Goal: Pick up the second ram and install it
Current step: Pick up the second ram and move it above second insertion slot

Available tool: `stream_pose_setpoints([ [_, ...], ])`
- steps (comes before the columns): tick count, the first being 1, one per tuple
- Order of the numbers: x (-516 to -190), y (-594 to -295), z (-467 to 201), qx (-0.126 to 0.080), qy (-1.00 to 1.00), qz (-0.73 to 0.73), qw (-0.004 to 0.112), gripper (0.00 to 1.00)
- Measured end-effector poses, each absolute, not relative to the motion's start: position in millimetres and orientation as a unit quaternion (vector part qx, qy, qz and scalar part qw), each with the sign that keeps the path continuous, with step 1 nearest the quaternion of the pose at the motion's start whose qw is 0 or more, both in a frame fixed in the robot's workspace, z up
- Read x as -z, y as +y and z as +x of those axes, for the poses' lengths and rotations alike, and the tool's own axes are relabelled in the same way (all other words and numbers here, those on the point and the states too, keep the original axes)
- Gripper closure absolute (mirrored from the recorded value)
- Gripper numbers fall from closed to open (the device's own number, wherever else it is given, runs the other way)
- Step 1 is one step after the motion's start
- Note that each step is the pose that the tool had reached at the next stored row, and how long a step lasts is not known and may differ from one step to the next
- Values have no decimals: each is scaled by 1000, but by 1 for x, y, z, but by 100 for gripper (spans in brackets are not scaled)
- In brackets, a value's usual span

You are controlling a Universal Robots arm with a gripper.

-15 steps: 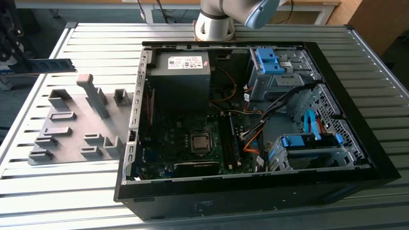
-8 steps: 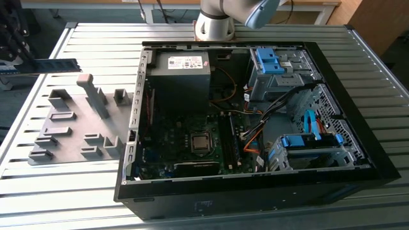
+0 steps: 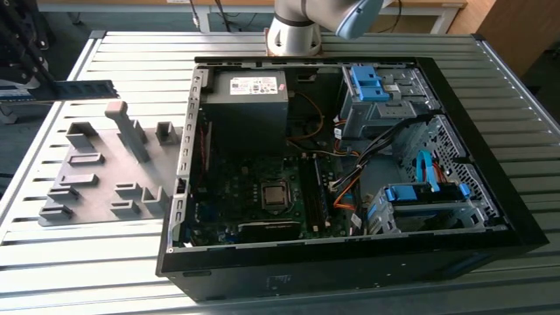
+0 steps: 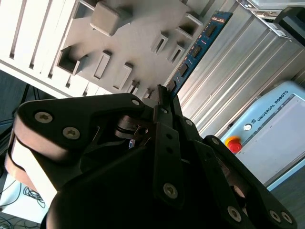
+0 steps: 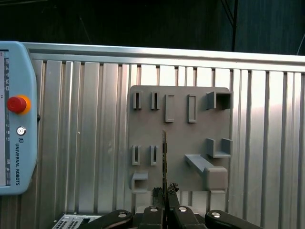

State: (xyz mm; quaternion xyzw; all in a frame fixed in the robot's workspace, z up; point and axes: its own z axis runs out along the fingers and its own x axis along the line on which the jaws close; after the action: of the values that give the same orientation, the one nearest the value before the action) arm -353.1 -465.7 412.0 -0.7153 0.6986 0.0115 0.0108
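While my gripper (image 5: 165, 190) is clamped on the middle of it, the second ram (image 3: 79, 90) hangs in the air at the exterior view's left. It is level, above the far edge of the grey holder plate (image 3: 105, 174), and touches none of its blocks. In the first wrist view the stick shows edge-on, a thin dark line rising from between the fingers with the plate behind it. In the second wrist view its blue face and black chips run out from the fingers, most of the length unsupported.

The plate's tall post (image 3: 128, 131) stands just under one of the stick's free ends. The plate lies on the slatted metal worktop (image 3: 131, 282), with a teach pendant (image 5: 14, 119) resting on the slats to one side. To the right in the exterior view sits the open computer case (image 3: 306, 275), its mainboard (image 3: 236, 190) exposed and loose cables (image 3: 350, 177) draped near the board's right side.

Hazards, as judged from this pose:
- **Pivot in the grip:** I hold a narrow patch near the middle, so any knock on either overhang could turn the stick between the fingers and spoil its alignment.
- **Snagging:** a low path could catch a free end on the post or on the case's left wall.
- **Obstruction:** the cables could foul the stick's descent.
- **Tilt:** a tilted stick pressed down would jam or strain the board.
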Motion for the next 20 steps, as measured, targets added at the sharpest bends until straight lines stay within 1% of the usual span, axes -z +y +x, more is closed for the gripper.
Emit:
stream_pose_setpoints([
  [20,-412,-466,-330,-11,699,-715,11,86],
])
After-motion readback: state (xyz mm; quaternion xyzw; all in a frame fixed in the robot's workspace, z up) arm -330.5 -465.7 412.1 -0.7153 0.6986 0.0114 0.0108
